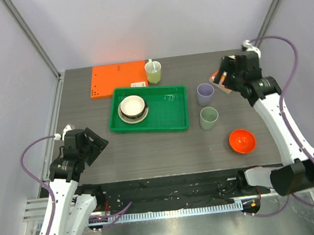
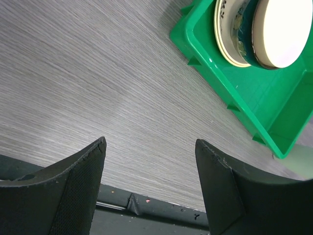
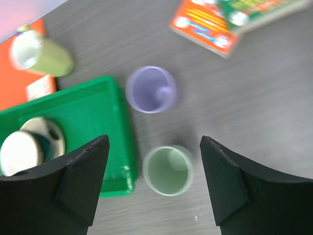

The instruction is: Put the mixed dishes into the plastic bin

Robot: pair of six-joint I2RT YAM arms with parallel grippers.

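While right hand (image 3: 154,144) hovers, fingers (image 3: 80,183) spread

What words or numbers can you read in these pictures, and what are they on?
No text here can be read.
Orange and green booklets: coloured print, too blurred to read.
White label on the orange board: too small to read.
Cream plate in the green bin: dark marks on the rim look like a pattern, no readable letters.
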